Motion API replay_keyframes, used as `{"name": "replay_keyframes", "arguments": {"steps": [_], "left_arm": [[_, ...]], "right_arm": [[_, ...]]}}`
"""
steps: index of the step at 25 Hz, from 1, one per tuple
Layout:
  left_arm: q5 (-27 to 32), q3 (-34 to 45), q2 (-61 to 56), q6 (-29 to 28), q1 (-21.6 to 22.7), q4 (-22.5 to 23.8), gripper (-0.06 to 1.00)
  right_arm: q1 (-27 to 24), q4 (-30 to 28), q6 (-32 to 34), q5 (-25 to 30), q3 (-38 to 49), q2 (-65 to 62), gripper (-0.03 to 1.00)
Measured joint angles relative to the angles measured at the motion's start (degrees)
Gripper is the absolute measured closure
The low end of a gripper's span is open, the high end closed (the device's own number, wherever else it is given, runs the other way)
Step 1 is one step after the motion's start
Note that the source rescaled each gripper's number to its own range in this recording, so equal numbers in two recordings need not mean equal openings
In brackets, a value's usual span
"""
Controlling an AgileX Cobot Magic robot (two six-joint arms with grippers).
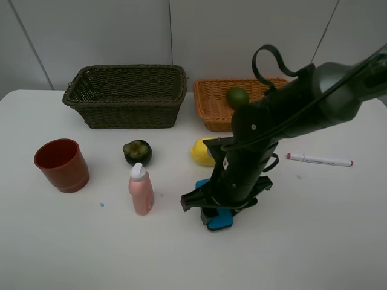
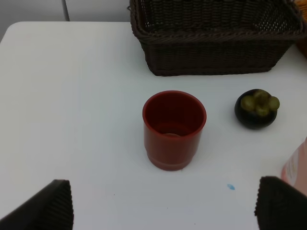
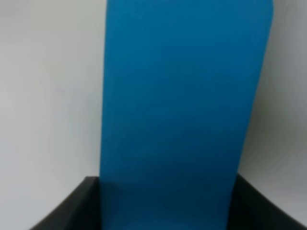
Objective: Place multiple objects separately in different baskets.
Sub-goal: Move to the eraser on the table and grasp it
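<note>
Right pincer (image 3: 168,194) astride blue eraser (image 3: 182,86), fingers (image 3: 72,211) flush against its sides.

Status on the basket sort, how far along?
Done: lime in the orange basket. In hand: right claw closed on the blue eraser, down at the table. Remaining: red cup, mangosteen, pink bottle, lemon, marker; nothing visible in the dark basket.

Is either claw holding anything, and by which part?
Left gripper: nothing. Right gripper straddles the blue eraser's long edges near one end; actual grip cannot be told.
</note>
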Motion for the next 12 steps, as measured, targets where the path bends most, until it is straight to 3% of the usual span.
{"name": "replay_keyframes", "arguments": {"steps": [12], "left_arm": [[0.0, 0.0, 0.0, 0.0, 0.0, 0.0, -0.03]], "right_arm": [[0.0, 0.0, 0.2, 1.3, 0.0, 0.0, 0.49]]}}
